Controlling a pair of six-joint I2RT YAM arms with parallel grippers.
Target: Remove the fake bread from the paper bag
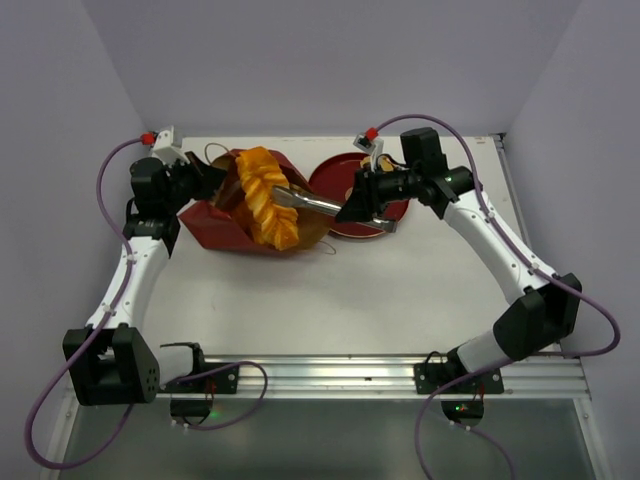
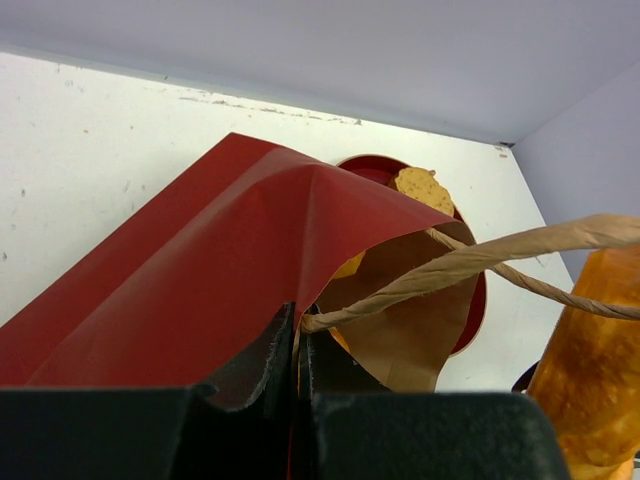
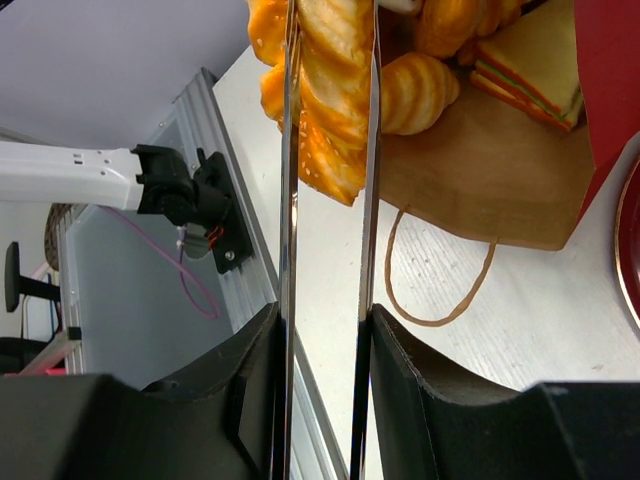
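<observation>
The dark red paper bag (image 1: 215, 228) lies on its side at the back left, mouth toward the right. My left gripper (image 1: 205, 180) is shut on its rim (image 2: 298, 325), next to a cord handle (image 2: 470, 260). My right gripper (image 1: 362, 205) is shut on metal tongs (image 1: 315, 203), one blade against each finger (image 3: 325, 320). The tongs (image 3: 368, 150) clamp a golden braided loaf (image 1: 265, 195) at the bag's mouth (image 3: 330, 90). A roll (image 3: 415, 90) and a sandwich wedge (image 3: 530, 60) lie on the brown inside (image 3: 480, 170).
A round dark red plate (image 1: 340, 175) sits just right of the bag, under my right gripper. The other cord handle (image 3: 440, 290) loops onto the white table (image 1: 400, 290). Lavender-grey walls close the back and sides, and a metal rail (image 1: 350, 375) runs along the near edge.
</observation>
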